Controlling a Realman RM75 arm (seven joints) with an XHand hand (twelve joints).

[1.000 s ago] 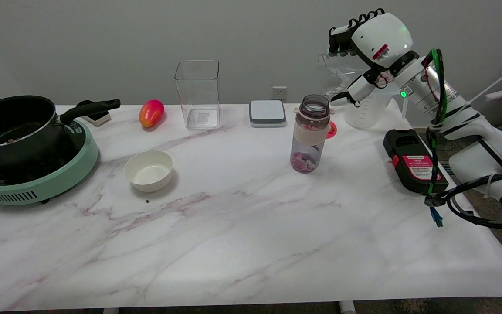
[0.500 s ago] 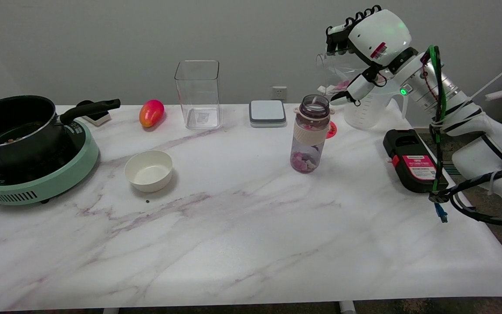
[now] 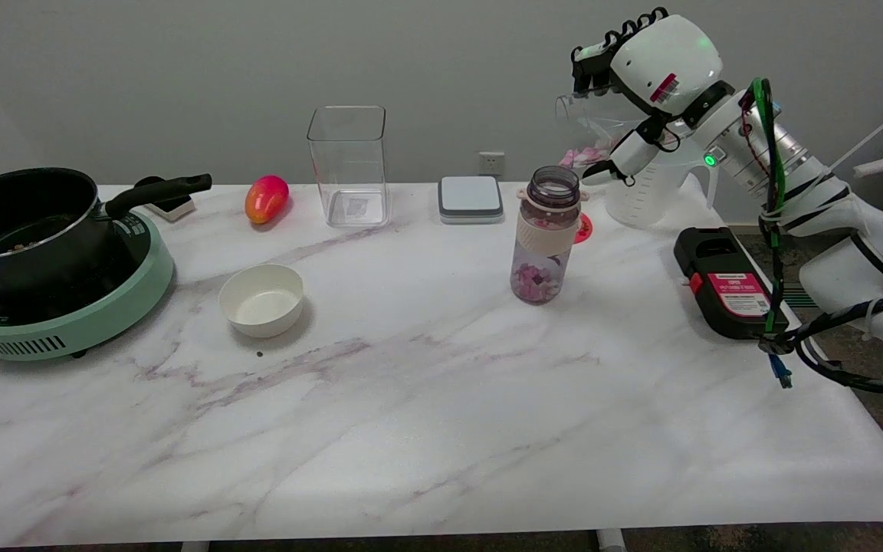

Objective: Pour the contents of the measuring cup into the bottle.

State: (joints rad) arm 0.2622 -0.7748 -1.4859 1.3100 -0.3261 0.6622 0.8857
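Note:
My right hand [image 3: 645, 73] holds a clear measuring cup [image 3: 591, 130] tipped on its side in the air, its mouth toward the left. Pink pieces [image 3: 583, 157] lie at the cup's lower lip, just right of and above the bottle's mouth. The bottle [image 3: 543, 234] is a clear, purple-tinted one with a beige band. It stands upright and uncapped on the marble table [image 3: 411, 383], with pink and white pieces heaped in its bottom.
A clear graduated jug [image 3: 652, 195] stands behind my hand. A black and red device [image 3: 727, 282] lies at the right edge. A grey pad [image 3: 471, 198], tall clear container [image 3: 349, 165], mango [image 3: 266, 198], white bowl [image 3: 261, 299] and pot on a green cooker [image 3: 43, 261] stand further left.
My hand has lifted slightly and tipped the cup further. Pink pieces have slid to the cup's lip, and the heap in the bottle has grown.

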